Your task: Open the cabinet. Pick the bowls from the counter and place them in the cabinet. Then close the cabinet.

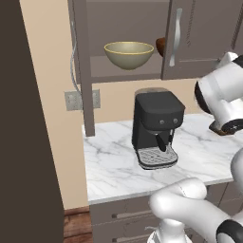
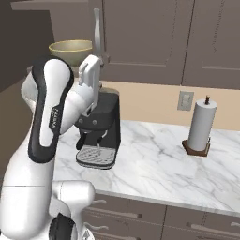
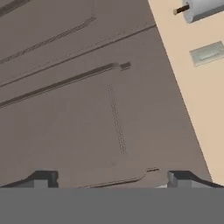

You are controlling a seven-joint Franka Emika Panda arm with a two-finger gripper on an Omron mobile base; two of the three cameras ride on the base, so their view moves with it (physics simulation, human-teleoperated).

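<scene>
left base view shows the cabinet (image 1: pixel 199 42) on the wall above the surface (image 1: pixel 114 161), its left door swung out edge-on toward the camera and its right door partly closed, a long curved silver handle (image 1: pixel 176 37) on it. on the shelf inside sits the pale olive-yellow bowl (image 1: pixel 128 53), upright, and just to its right the rim of the reddish-brown bowl (image 1: pixel 160 46) peeks out from behind the right door's edge. below them, on the white marble surface, a black coffee machine (image 1: pixel 156 126) stands against the wall, with a grey wall plate (image 1: pixel 81 100) to its left. right base view has the white arm rising at the left, its hand lifted up in front of the coffee machine (image 2: pixel 101 133) and close to the silver handle (image 2: pixel 97 33) of the cabinet door (image 2: pixel 140 37); the olive-yellow bowl (image 2: pixel 71 50) shows on the shelf behind the arm. further right on the surface (image 2: pixel 159 164) stands a paper towel roll (image 2: pixel 201 124) on a dark base, with a wall outlet (image 2: pixel 185 100) beside it. hand view looks flat onto a panelled door front (image 3: pixel 87 109), and the gripper (image 3: pixel 111 179) has its 2 fingers (image 3: pixel 43 178) spread wide apart at the bottom, holding nothing; the paper towel roll (image 3: pixel 203 8) and outlet (image 3: pixel 206 53) appear at the upper right corner.
</scene>
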